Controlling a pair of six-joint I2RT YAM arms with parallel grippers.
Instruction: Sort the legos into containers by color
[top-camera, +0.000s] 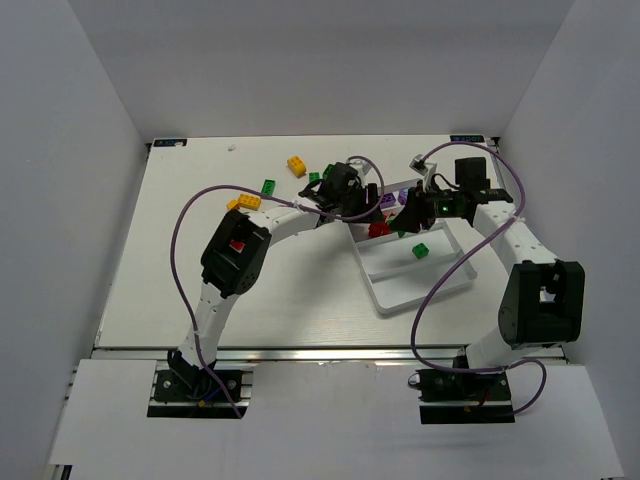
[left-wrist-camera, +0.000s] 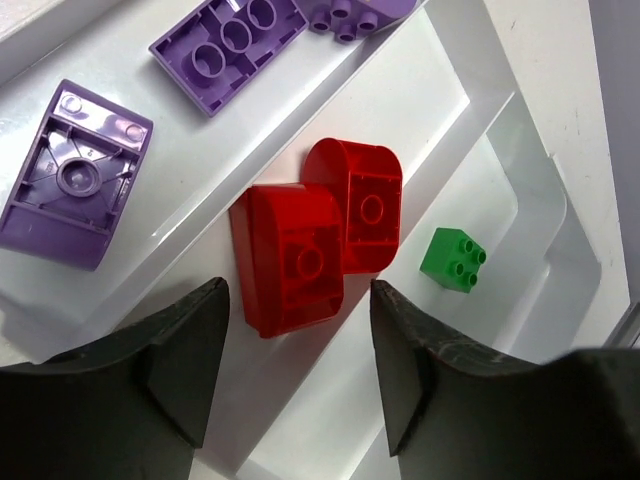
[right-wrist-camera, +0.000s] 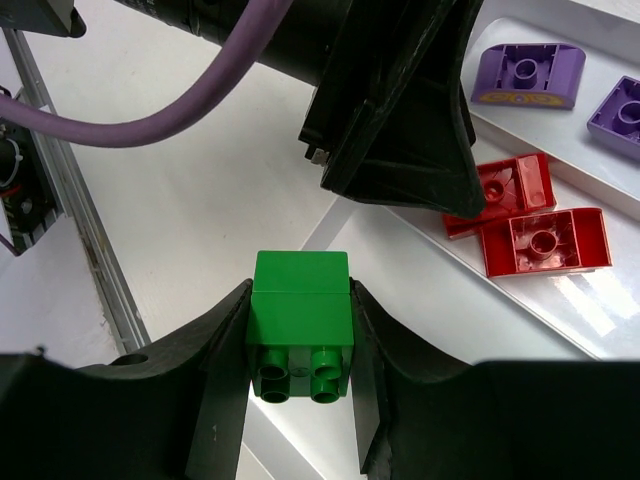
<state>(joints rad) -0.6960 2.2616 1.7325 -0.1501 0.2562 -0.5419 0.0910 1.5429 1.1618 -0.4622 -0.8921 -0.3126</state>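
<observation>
The white tray (top-camera: 452, 277) lies right of centre. My left gripper (left-wrist-camera: 300, 350) is open and empty, just above two red legos (left-wrist-camera: 290, 262) lying upside down in one compartment; it shows in the top view (top-camera: 372, 205). Purple legos (left-wrist-camera: 76, 177) lie in the compartment beside them, and a small green lego (left-wrist-camera: 453, 260) in another. My right gripper (right-wrist-camera: 300, 300) is shut on a green lego (right-wrist-camera: 300, 325) and holds it above the tray's far end, close to my left gripper (right-wrist-camera: 400, 110); it also shows in the top view (top-camera: 408, 216).
Loose legos lie on the table left of the tray: three yellow-orange (top-camera: 296, 165) (top-camera: 243, 203) and three green (top-camera: 269, 186) (top-camera: 313, 177). The two arms are crowded together over the tray's far end. White walls enclose the table.
</observation>
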